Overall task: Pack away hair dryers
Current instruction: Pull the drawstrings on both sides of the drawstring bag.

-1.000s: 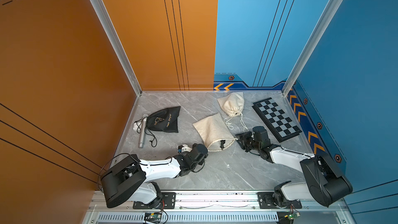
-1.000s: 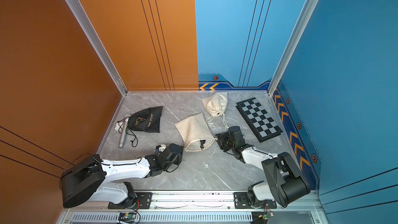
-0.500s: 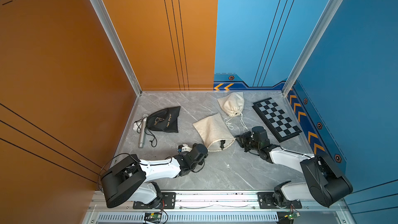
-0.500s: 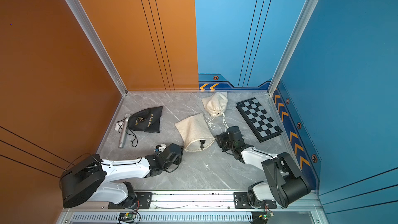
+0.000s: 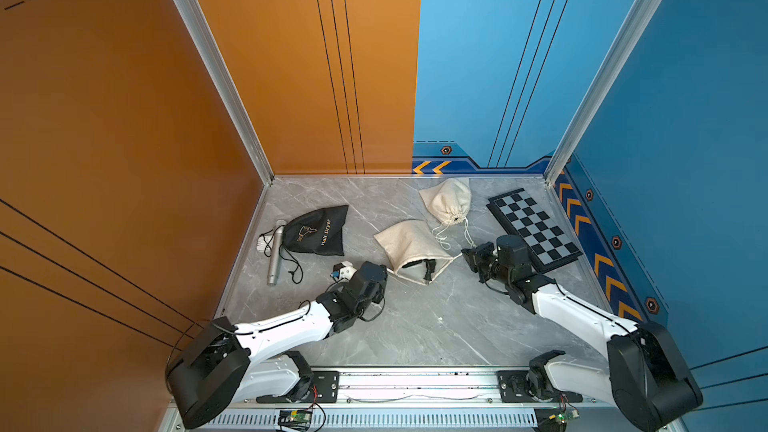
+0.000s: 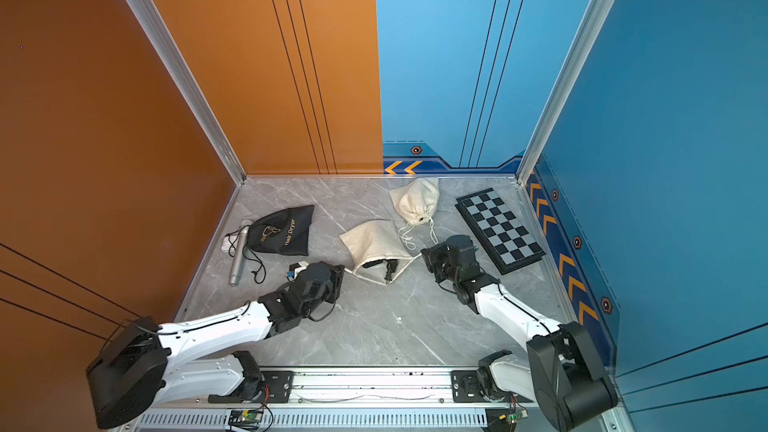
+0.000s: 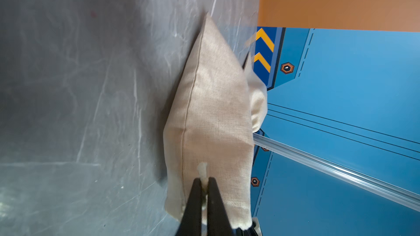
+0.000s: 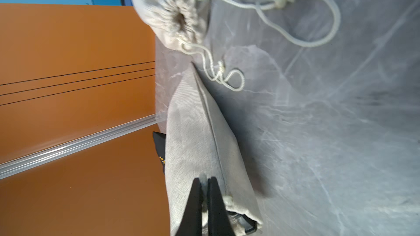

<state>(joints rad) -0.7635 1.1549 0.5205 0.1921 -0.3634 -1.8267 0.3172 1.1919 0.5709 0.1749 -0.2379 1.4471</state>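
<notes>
Open beige pouch [image 5: 409, 243] hides its contents; only a dark piece [image 5: 428, 270] shows at the mouth. White item [image 5: 262, 245] behind silver rod [image 5: 275, 253]: mostly covered, unidentifiable.

Walls: orange panels [image 5: 124, 118] from 8 to 12 o'clock, blue panels [image 5: 685, 118] from 12 to 4 | Corners: aluminium posts [image 5: 212, 64] at 11 and 1 | Floor: grey marble-look slab [image 5: 415, 326] | Trim: chevron band [image 5: 582, 222] low at 3 | Light: even, soft

Bench [image 5: 415, 326]: smooth grey marble-look surface, faint sheen. Near beige pouch [image 5: 409, 243]: coarse woven cloth, matt; drawstring [image 7: 202, 169] twisted cord. Black pouch [image 5: 320, 230]: finer cloth. Rod [image 5: 275, 255]: brushed silver metal.
</notes>
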